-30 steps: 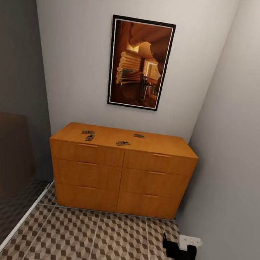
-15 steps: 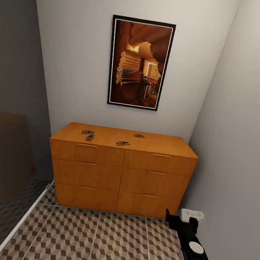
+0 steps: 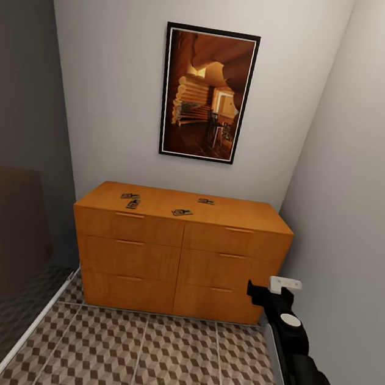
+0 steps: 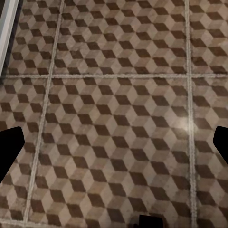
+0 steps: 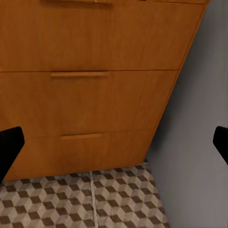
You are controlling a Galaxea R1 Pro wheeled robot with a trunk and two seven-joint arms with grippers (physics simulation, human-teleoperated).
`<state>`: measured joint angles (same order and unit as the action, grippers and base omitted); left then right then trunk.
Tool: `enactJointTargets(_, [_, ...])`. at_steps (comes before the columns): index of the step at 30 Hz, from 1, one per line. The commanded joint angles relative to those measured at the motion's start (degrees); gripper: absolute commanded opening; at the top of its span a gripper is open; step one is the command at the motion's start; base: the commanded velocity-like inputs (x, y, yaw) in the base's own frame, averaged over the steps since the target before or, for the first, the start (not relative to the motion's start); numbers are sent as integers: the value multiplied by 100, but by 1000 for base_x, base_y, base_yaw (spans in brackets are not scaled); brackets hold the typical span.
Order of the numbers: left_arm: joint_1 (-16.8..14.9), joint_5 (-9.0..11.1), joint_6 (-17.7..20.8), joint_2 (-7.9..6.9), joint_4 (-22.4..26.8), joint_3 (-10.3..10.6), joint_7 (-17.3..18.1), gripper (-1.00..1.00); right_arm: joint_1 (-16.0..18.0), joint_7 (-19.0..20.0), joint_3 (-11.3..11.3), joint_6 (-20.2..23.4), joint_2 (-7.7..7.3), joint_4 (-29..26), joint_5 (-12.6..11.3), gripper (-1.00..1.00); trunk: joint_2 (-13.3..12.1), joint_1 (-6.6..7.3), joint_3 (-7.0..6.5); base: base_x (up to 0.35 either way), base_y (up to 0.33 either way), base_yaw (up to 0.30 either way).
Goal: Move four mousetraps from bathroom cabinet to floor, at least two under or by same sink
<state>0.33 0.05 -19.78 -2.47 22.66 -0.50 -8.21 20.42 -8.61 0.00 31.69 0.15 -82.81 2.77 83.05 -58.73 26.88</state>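
Rising from low at the wall, the right pincer (image 3: 270, 289) now sits before the cabinet (image 3: 178, 258) at its lower right drawers, fingers spread and empty. Four mousetraps (image 3: 182, 212) lie on the cabinet top. Left pincer (image 4: 114, 142), spread wide, faces the bathroom floor (image 4: 114, 109).

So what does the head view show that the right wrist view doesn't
Head view alone: the four mousetraps on top of the cabinet, the framed picture on the wall above it, the dark glass panel at the left, and the right gripper raised before the lower right drawers. Right wrist view alone: a close look at the drawer handles and the corner where cabinet meets wall. Both share the cabinet front, the grey wall and the bathroom floor.
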Motion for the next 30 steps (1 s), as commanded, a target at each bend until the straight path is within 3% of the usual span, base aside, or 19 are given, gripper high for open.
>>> enactJointTargets(1, [2, -3, -5, 1, 3, -3, -9, 100, 42, -1, 0, 65, 2, -7, 26, 100, 3, 0, 5, 0, 0, 0])
enactJointTargets(16, [2, -14, -9, 1, -21, -3, -6, 100, 551, 7, 0, 490, 3, -3, 12, 100, 3, 0, 5, 0, 0, 0])
enactJointTargets(30, [2, -14, -9, 1, -23, -3, -6, 100, 1258, 16, 0, 1050, 10, 19, 1, 100, 3, 0, 5, 0, 0, 0])
